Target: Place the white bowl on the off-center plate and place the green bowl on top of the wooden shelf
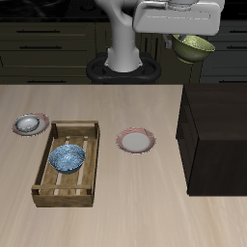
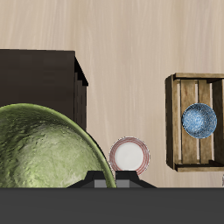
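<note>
My hand (image 1: pixel 189 41) grips the green bowl (image 1: pixel 194 46) at frame top, above the wooden shelf (image 1: pixel 214 135). Crate (image 1: pixel 66 164) with blue bowl (image 1: pixel 67 158) lower left, clear of it.

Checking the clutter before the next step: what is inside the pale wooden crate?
The wooden crate holds one blue patterned bowl, resting on the slatted bottom. The slats directly under the bowl are covered, so anything beneath it cannot be seen.

The green bowl (image 1: pixel 194 46), mottled yellow-green, hangs tilted at the exterior view's upper right, above the wooden shelf (image 1: pixel 218 135), a dark box at right. The white bowl (image 1: pixel 30 123) sits on the off-center plate (image 1: pixel 17 128) at left.
</note>
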Available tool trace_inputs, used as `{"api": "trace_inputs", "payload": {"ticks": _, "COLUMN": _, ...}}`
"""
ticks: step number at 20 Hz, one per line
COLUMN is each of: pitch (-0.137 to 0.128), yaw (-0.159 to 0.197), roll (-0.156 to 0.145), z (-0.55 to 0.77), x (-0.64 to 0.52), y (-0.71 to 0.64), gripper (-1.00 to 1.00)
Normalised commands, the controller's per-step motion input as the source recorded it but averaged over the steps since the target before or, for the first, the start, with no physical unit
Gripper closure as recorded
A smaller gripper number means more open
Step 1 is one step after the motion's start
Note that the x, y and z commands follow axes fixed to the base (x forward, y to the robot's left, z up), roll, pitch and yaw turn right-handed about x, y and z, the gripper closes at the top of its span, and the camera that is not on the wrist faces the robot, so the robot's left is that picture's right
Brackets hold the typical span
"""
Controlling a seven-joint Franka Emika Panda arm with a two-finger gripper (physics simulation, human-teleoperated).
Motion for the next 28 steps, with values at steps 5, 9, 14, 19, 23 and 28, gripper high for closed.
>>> {"api": "trace_inputs", "payload": {"ticks": 5, "pitch": 0.036, "yaw": -0.015, "roll": 0.045, "z": -0.16, "x": 0.0, "y": 0.39, "gripper": 1.0}}
{"api": "trace_inputs", "payload": {"ticks": 9, "pitch": 0.004, "yaw": 0.013, "roll": 0.023, "z": -0.1, "x": 0.04, "y": 0.37, "gripper": 1.0}}
{"api": "trace_inputs", "payload": {"ticks": 14, "pitch": -0.012, "yaw": 0.018, "roll": 0.001, "z": -0.07, "x": 0.01, "y": 0.24, "gripper": 1.0}}
{"api": "trace_inputs", "payload": {"ticks": 19, "pitch": 0.028, "yaw": -0.003, "roll": 0.01, "z": -0.12, "x": 0.07, "y": 0.31, "gripper": 1.0}}
{"api": "trace_inputs", "payload": {"ticks": 23, "pitch": 0.014, "yaw": 0.003, "roll": 0.011, "z": -0.09, "x": -0.01, "y": 0.22, "gripper": 1.0}}
{"api": "trace_inputs", "payload": {"ticks": 28, "pitch": 0.021, "yaw": 0.006, "roll": 0.012, "z": -0.14, "x": 0.0, "y": 0.11, "gripper": 1.0}}
